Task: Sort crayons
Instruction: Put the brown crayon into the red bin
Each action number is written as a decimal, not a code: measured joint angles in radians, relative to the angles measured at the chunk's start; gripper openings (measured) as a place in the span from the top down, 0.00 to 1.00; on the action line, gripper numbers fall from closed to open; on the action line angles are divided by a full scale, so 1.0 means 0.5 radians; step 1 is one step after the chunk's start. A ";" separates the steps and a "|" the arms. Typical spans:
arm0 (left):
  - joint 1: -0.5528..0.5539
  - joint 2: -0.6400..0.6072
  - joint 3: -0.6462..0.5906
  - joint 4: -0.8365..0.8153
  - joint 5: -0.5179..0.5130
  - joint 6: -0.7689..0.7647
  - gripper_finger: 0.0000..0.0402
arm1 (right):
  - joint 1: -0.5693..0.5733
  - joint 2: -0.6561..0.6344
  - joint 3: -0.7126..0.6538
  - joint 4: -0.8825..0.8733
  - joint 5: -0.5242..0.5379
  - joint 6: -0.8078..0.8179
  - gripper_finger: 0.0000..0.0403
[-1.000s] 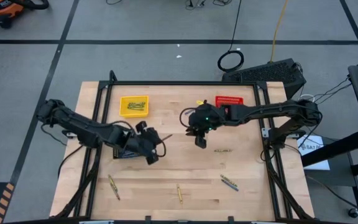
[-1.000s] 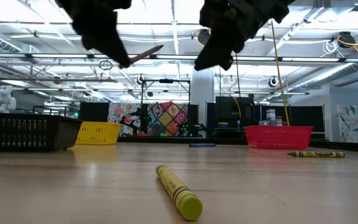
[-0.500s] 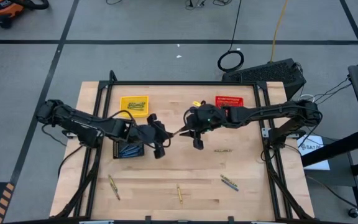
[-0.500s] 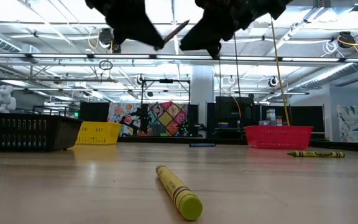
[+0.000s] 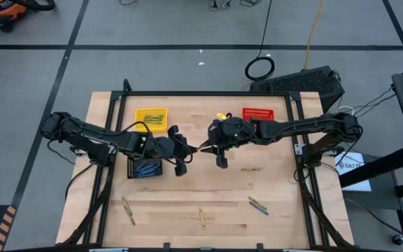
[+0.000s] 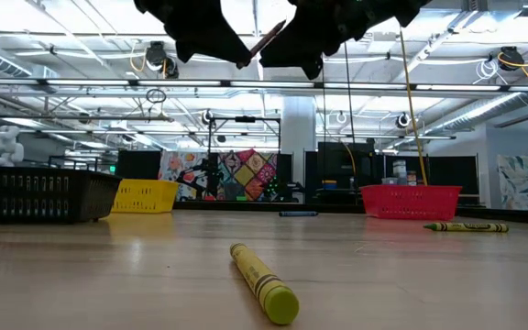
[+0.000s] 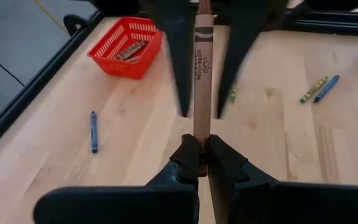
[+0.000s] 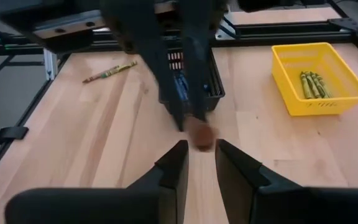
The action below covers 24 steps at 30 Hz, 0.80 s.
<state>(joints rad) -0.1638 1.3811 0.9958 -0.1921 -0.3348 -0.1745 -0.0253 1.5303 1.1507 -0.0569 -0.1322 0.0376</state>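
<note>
My left gripper (image 5: pixel 189 150) is above the table's middle, shut on a brown-red crayon (image 7: pixel 201 68). The crayon points toward my right gripper (image 5: pixel 206 147), which faces it and is open. The right fingers (image 7: pixel 178 59) stand on either side of the crayon's free end without touching it. In the right wrist view the crayon's end (image 8: pixel 201 134) shows just ahead of the open fingers. In the low view the crayon (image 6: pixel 269 38) hangs high between both grippers. My left gripper pinches the crayon's near end (image 7: pixel 199 154) between its two fingertips. The fingers come slanting down from the table's left and hold the crayon steeply across them. The crayon slants upward from them toward the table's right, lifted clear of the table.
A yellow basket (image 5: pixel 150 118) with green crayons and a red basket (image 5: pixel 258 114) stand at the far side. A black basket (image 5: pixel 144 166) holds blue crayons, left of my left gripper. Loose crayons lie near the near edge (image 5: pixel 127 209), (image 5: pixel 201 218), (image 5: pixel 258 205).
My left gripper has moved toward the table's right and upward with the crayon, up to my right gripper. The crayon's free end now stands between the right fingers. My right gripper has shifted slightly toward the left gripper.
</note>
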 joint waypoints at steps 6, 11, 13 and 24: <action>0.021 0.000 0.000 0.000 0.046 0.000 0.98 | 0.017 0.000 0.000 0.014 0.004 -0.026 0.83; 0.021 0.000 0.000 0.000 0.050 0.000 0.98 | 0.014 0.000 0.000 0.071 0.012 -0.030 0.83; 0.021 0.000 0.000 0.001 0.054 0.000 0.98 | 0.014 0.000 0.000 0.089 0.012 -0.032 0.83; 0.024 0.000 0.000 0.001 0.053 0.014 0.98 | 0.014 0.001 0.000 0.176 0.011 0.002 0.84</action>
<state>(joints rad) -0.1516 1.3811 0.9958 -0.1917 -0.3080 -0.1677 -0.0181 1.5307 1.1507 0.0314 -0.1265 0.0385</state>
